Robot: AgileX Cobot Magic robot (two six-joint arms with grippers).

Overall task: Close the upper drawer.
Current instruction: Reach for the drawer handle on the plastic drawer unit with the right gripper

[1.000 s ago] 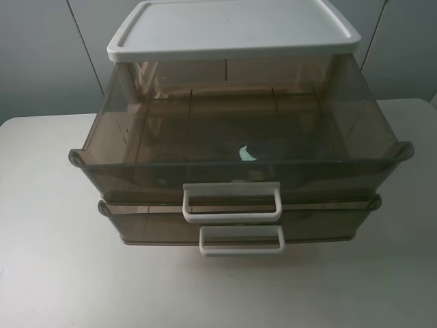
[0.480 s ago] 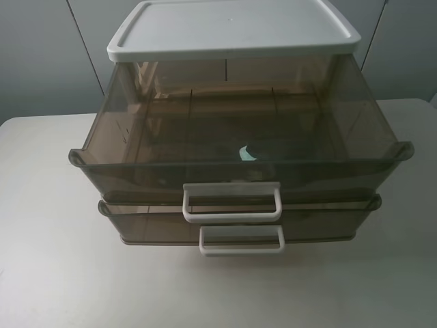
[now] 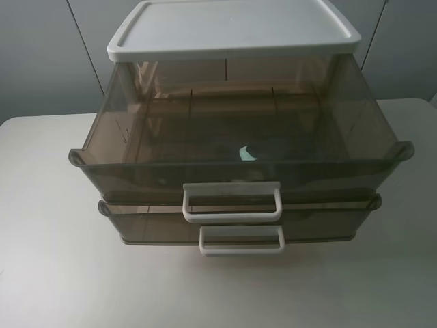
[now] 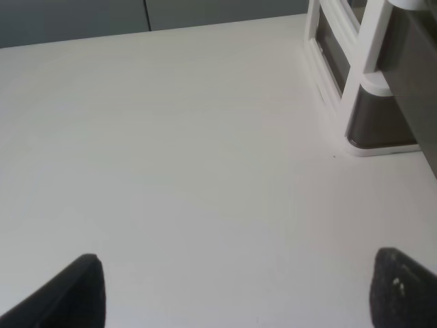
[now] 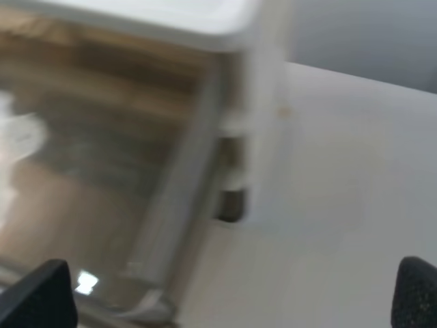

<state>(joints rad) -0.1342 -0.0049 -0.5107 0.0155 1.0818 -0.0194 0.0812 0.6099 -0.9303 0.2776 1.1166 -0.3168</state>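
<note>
The upper drawer (image 3: pixel 239 130) is smoky-brown translucent plastic, pulled far out from under the white lid (image 3: pixel 232 27). Its white loop handle (image 3: pixel 232 202) faces the front. The lower brown drawer (image 3: pixel 136 222) sits just under it, out a little, with its own white handle (image 3: pixel 242 240). Neither gripper shows in the exterior high view. In the left wrist view the left gripper (image 4: pixel 235 294) is open above bare table, the unit's white frame (image 4: pixel 362 75) to one side. In the right wrist view the right gripper (image 5: pixel 225 297) is open beside the upper drawer's side wall (image 5: pixel 102 178); this view is blurred.
The unit stands on a pale table (image 3: pixel 48 260). Grey panels (image 3: pixel 48 55) rise behind it. A small pale crescent (image 3: pixel 247 152) shows inside the upper drawer.
</note>
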